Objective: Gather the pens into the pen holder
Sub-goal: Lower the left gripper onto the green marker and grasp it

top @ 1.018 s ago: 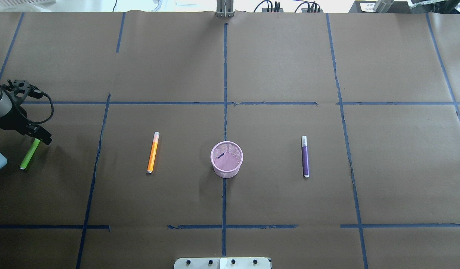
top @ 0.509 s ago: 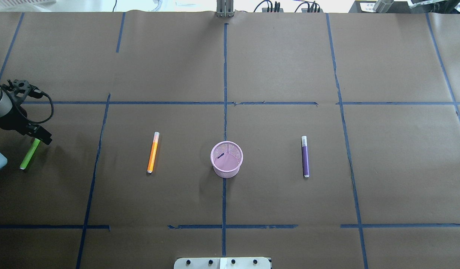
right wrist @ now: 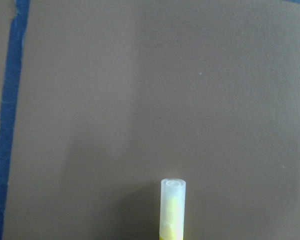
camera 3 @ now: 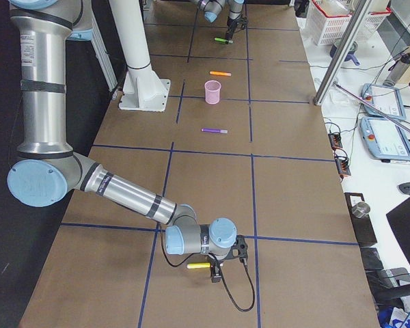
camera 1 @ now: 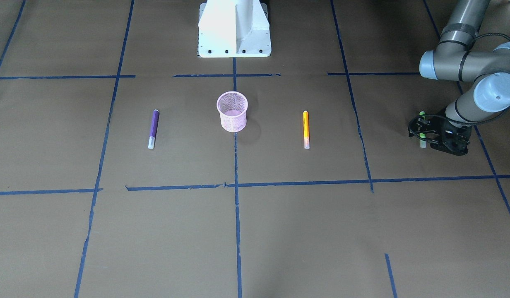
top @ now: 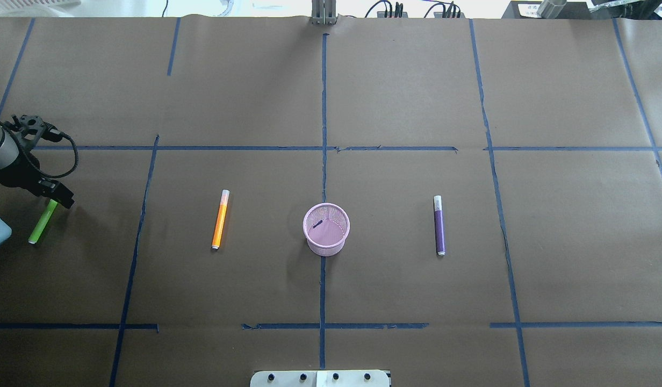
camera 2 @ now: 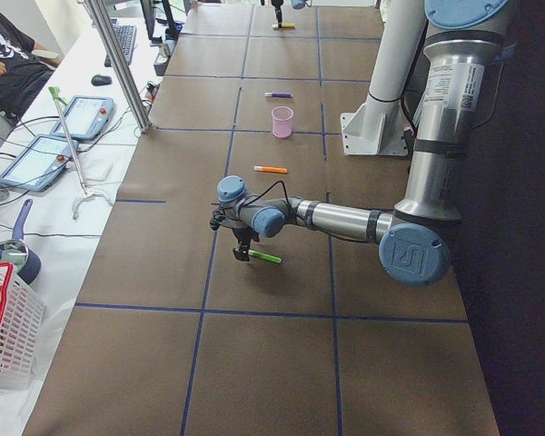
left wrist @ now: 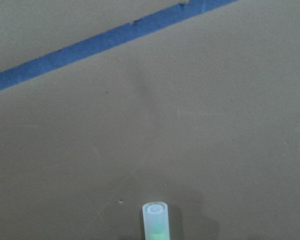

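**Left jaws over the green pen's capped end**

The left jaws sit low over the capped end of a slim green pen with a pale translucent cap (top: 42, 224). It lies near the left edge of the brown paper-covered tabletop (top: 406, 279), its uncapped end pointing toward the robot. In the front-facing view the pen's shaft seems to pass between the jaws, but I cannot tell whether they are parted or clamped on it. The left wrist view shows only the pale cap end above bare paper.

A small round pink wire-mesh cup (top: 325, 247) stands upright at the tabletop's middle, on a blue tape line (top: 323, 107). A slim orange pen (top: 220, 220) lies between the cup and the green pen, well apart from both. A slim purple pen (top: 439, 228) lies on the cup's other side, also well apart.

The right jaws show only in the side views, low at one end of a slim yellow pen (camera 3: 198, 265) at the tabletop's right end. I cannot tell how they stand.
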Controlling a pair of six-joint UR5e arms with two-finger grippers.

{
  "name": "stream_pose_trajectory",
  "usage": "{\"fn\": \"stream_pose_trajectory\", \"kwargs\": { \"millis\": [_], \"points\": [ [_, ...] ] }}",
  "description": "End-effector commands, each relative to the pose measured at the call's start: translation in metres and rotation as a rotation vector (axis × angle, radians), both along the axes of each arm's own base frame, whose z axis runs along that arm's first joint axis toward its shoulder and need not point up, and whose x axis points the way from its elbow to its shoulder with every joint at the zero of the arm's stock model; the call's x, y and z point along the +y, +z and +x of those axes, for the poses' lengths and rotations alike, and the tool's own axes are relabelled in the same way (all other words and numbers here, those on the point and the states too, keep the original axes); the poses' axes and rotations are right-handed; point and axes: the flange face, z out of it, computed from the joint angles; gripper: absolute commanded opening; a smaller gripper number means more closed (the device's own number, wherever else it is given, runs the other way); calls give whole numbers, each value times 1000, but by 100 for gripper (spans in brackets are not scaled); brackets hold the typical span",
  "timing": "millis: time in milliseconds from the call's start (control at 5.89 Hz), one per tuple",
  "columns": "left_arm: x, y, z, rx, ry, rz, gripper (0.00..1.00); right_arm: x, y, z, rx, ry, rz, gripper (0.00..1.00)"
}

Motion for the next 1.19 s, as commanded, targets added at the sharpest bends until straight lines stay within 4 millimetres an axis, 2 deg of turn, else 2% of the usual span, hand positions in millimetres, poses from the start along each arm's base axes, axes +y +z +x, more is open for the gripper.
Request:
{"fn": "stream_pose_trajectory", "kwargs": {
  "millis": [0, 170, 509, 679, 849, 1018],
  "points": [
    [-2, -4, 2, 3, 0, 5, 69, 0, 0, -1, 0, -2, -1, 100],
    [-2, -4, 2, 2, -1, 6, 55, 0, 0, -1, 0, -1, -2, 100],
    [-2, -4, 2, 3, 0, 5, 18, 0, 0, -1, 0, -1, -2, 100],
    [-2, -5, 2, 4, 1, 8, 8, 0, 0, -1, 0, -2, -1, 100],
    [-2, -8, 2, 8, 1, 11, 3, 0, 0, -1, 0, -1, -2, 100],
    [-5, -24, 0, 26, 1, 34, 0, 0, 0, -1, 0, -1, -2, 100]
  ]
}}
